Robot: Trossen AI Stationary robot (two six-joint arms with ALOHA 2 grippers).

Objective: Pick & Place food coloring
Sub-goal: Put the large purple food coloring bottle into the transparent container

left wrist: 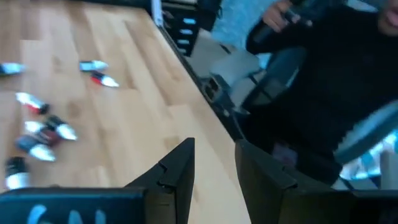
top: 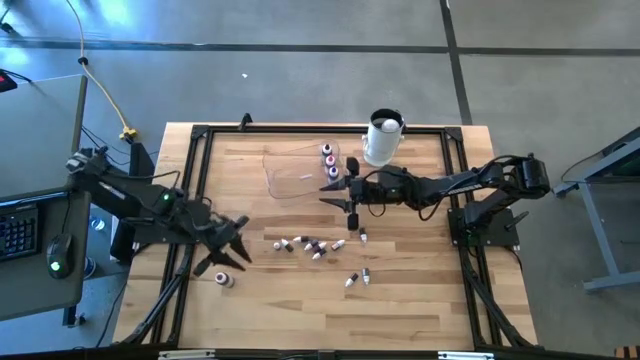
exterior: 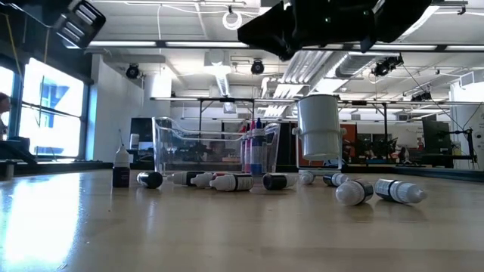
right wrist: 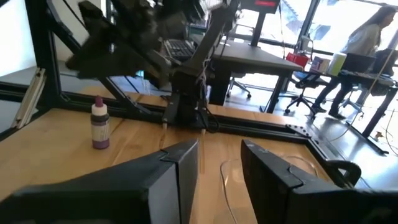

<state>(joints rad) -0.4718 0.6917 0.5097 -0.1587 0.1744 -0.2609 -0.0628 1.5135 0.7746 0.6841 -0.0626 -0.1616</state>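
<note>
Food coloring bottles (top: 312, 246) mid-table — light, smooth, roll-prone; grip across body. Left gripper (top: 228, 254), right gripper (top: 345, 195): fingers apart, empty.

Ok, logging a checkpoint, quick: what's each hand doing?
Left hand: open, holding nothing, at the table's left edge.
Right hand: open, holding nothing, beside the clear container.

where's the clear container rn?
High view: the clear container sits at the table's far middle, with three upright food coloring bottles in its right end; the white cylinder stands further right.
</note>
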